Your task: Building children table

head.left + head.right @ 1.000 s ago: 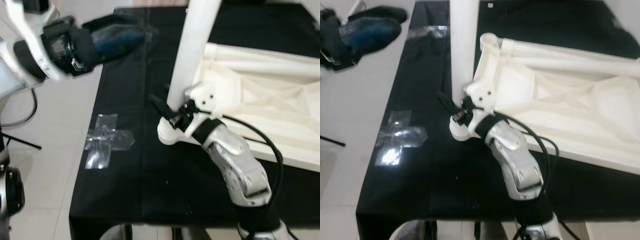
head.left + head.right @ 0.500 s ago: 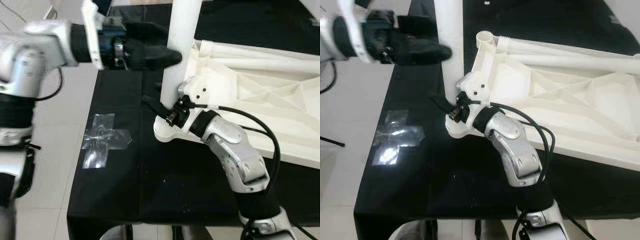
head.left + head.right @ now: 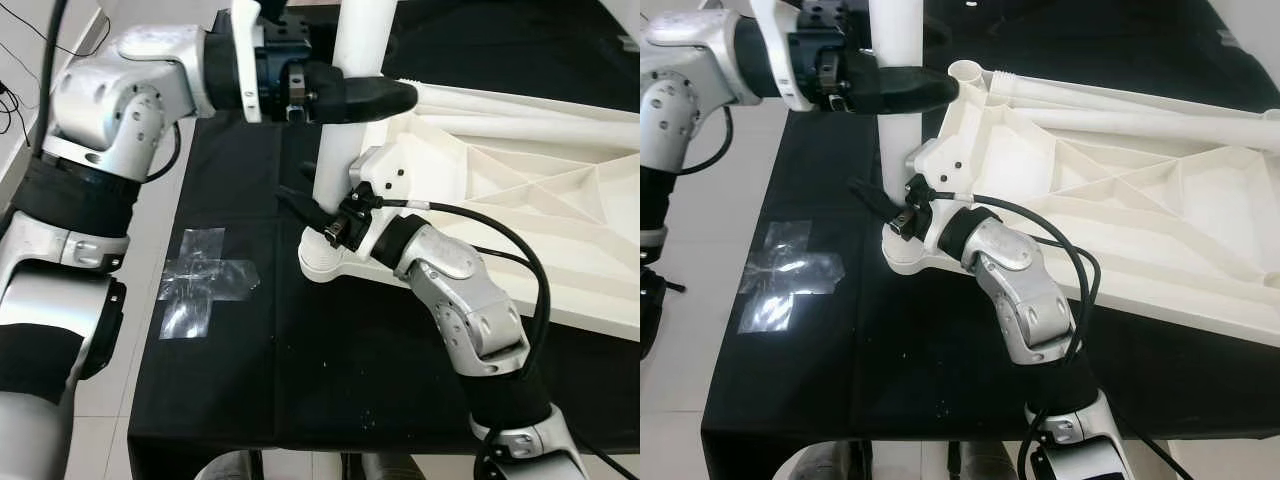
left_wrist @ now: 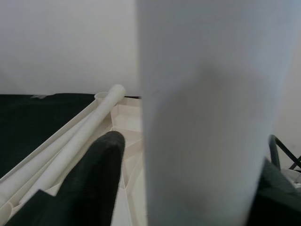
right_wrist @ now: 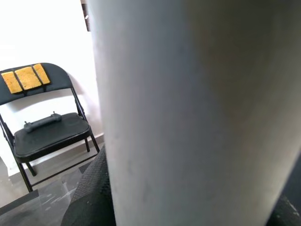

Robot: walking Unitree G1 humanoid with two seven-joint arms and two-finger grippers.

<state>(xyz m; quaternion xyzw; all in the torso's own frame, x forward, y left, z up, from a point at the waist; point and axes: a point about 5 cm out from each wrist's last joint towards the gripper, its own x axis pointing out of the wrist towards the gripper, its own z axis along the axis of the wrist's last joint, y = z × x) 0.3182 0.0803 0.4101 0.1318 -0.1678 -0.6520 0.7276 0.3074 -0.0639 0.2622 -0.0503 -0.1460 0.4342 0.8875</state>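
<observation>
On the black bench [image 3: 330, 370] lies the white children's table top [image 3: 1120, 200], upside down so its ribbed underside faces up, with a loose white leg [image 3: 1140, 125] lying along its far edge. At the near left corner socket a second white leg [image 3: 345, 130] stands upright, its round base [image 3: 325, 265] resting on the bench.

The left tool [image 3: 365, 95] reaches in from the left and holds its open fingers around this upright leg high up, one black finger [image 4: 96, 174] on each side of the white tube. The right tool [image 3: 318, 215] closes on the same leg low down, just above the base, its silver forearm bending back toward the near bench edge, a black cable [image 3: 510, 265] looping over the table top.

Left of the leg, strips of clear tape [image 3: 205, 280] form a cross on the black surface. Beyond the bench's left edge is pale tiled floor [image 3: 110, 400]. The right wrist view shows a black folding chair [image 5: 44, 127] with yellow pads on its backrest, standing against a white wall [image 5: 42, 33].
</observation>
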